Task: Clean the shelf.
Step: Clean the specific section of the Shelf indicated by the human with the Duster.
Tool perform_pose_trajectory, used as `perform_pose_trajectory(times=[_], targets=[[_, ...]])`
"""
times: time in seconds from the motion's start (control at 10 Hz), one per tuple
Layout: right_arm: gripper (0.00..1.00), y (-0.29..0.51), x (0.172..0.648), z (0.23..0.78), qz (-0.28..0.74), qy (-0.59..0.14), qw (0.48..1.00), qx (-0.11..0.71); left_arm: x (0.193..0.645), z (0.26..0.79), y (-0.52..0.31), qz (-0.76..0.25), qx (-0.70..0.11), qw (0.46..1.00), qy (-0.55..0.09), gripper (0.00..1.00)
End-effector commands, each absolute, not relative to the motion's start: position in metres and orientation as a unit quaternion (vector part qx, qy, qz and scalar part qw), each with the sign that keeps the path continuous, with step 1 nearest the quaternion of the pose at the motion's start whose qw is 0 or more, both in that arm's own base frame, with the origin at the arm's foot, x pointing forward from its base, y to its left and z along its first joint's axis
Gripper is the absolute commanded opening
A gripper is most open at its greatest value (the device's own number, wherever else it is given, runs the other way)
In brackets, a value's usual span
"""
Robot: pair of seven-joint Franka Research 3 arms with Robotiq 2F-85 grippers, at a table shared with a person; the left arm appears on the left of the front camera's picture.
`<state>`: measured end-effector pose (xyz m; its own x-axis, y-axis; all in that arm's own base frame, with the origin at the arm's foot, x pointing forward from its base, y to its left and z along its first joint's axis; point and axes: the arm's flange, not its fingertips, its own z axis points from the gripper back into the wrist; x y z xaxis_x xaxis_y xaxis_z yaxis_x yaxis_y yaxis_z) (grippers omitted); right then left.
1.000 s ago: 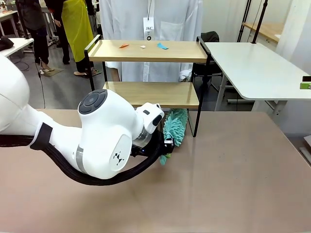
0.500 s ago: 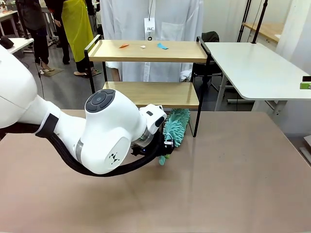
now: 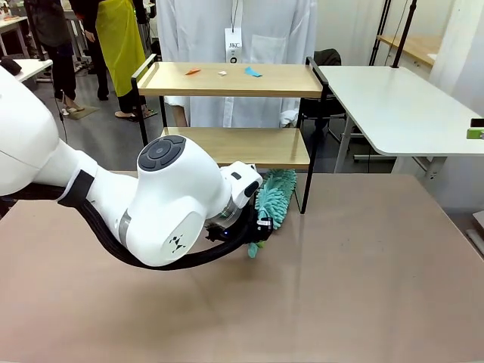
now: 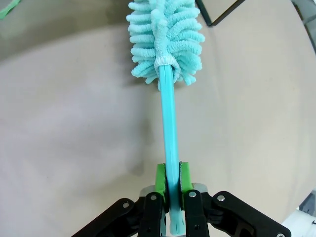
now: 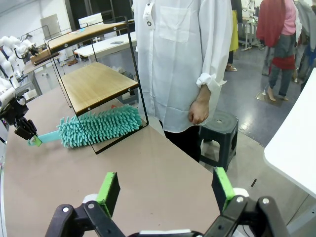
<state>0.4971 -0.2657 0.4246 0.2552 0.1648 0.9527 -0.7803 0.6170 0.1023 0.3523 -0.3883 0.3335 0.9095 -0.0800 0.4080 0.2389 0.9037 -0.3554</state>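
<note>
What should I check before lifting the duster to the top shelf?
1. Left gripper shut on duster handle: ok.
2. Duster head free of shelf: not ok, it lies partly under the lower board.
3. Top board clean: not ok, three scraps lie on it.
4. Right gripper open, away from shelf: ok.
5. Person clear of shelf: cannot tell; one hand hangs at the side.

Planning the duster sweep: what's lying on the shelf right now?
On the shelf, the top board carries an orange scrap, a white scrap and a blue scrap. The lower board looks bare, but the left arm covers its front-left corner.
</note>
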Motion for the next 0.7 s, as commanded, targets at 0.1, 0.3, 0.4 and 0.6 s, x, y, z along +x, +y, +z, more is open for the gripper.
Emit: perform_pose_trajectory(times=[0.1, 0.3, 0.4, 0.6], targets=[[1.00, -0.264, 0.497, 0.427, 0.324, -0.520, 0.733, 0.295, 0.350, 0.337, -0.378, -0.084, -0.151, 0.966, -0.193, 0.13], [1.00, -0.264, 0.497, 0.427, 0.324, -0.520, 0.733, 0.295, 0.350, 0.340, -0.365, -0.073, -0.131, 0.968, -0.199, 0.13], [1.00, -0.264, 0.497, 0.427, 0.324, -0.520, 0.733, 0.295, 0.352, 0.340, -0.359, -0.068, -0.127, 0.970, -0.198, 0.13], [1.00, -0.264, 0.497, 0.427, 0.324, -0.520, 0.733, 0.295, 0.351, 0.337, -0.345, -0.055, -0.111, 0.972, -0.199, 0.13]])
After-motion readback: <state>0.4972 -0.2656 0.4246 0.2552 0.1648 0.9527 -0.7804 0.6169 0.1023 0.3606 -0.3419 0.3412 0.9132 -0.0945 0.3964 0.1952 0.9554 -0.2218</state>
